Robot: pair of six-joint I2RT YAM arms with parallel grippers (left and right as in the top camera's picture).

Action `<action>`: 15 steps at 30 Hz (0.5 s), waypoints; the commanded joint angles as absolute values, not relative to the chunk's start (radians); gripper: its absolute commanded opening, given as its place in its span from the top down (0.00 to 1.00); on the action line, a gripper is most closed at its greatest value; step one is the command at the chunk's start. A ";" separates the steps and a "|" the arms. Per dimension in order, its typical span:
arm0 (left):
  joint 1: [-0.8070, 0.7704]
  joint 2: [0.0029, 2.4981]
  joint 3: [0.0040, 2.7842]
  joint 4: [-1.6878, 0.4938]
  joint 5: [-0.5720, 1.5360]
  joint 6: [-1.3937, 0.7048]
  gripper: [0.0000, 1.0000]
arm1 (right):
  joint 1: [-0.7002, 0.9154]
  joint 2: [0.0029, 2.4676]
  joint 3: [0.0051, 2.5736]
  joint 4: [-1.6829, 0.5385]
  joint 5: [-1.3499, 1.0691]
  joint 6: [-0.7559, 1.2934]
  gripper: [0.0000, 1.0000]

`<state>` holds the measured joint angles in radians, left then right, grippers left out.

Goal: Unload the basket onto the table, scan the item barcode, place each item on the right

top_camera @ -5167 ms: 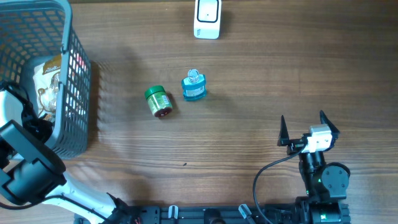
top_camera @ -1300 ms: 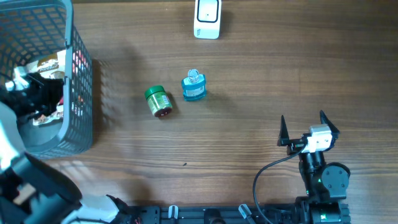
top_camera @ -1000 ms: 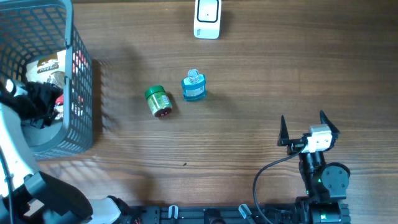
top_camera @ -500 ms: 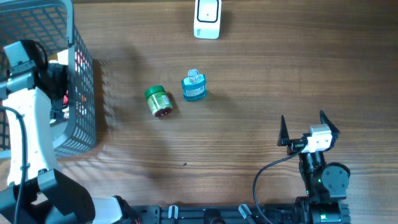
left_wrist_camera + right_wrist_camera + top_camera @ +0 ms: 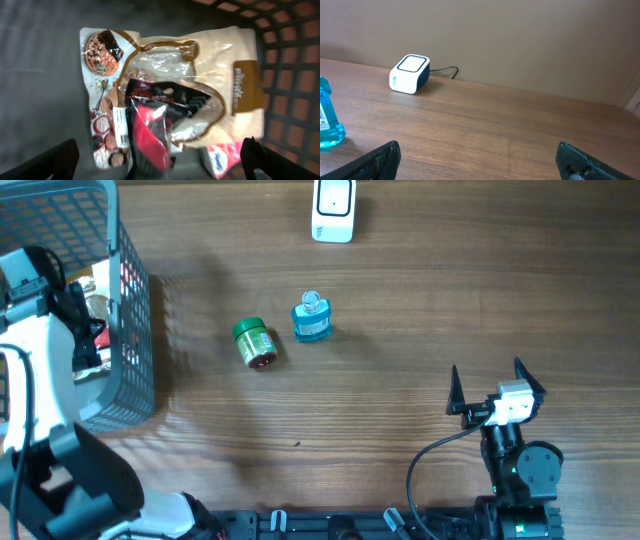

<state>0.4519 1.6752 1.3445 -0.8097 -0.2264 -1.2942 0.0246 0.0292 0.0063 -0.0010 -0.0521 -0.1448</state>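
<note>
While your left arm hangs over the grey basket (image 5: 132,330), the left gripper (image 5: 162,161) has its jaws spread wide, gripping nothing. Beneath it, on the basket floor, lies a beige pouch (image 5: 225,85) with a red-and-black packet (image 5: 150,132) on top of it. Your right gripper (image 5: 487,375) is held above the table's right side, jaws likewise apart and empty. On the wooden table (image 5: 450,300) you have 2 loose items, a green jar (image 5: 254,343) standing upright and a blue bottle (image 5: 311,318) just beside it, with the white scanner (image 5: 333,210) at the far edge.
</note>
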 commanded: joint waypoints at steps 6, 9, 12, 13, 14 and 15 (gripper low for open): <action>0.457 1.843 1.355 -0.732 -0.139 -1.221 0.00 | 0.026 0.029 0.006 0.001 -0.068 -0.157 0.00; 0.457 1.863 1.355 -0.733 -0.138 -1.190 0.00 | 0.026 0.029 0.006 0.001 -0.068 -0.157 0.00; 0.457 1.881 1.355 -0.733 -0.125 -1.171 0.00 | 0.026 0.029 0.006 0.002 -0.068 -0.157 0.00; 0.458 1.886 1.355 -0.730 -0.115 -1.162 0.00 | 0.026 0.029 0.006 0.001 -0.068 -0.157 0.00; 0.458 1.890 1.355 -0.729 -0.101 -1.156 0.03 | 0.026 0.029 0.006 0.001 -0.068 -0.157 0.01; 0.458 1.893 1.355 -0.730 -0.097 -1.155 0.08 | 0.026 0.029 0.006 0.001 -0.068 -0.157 0.00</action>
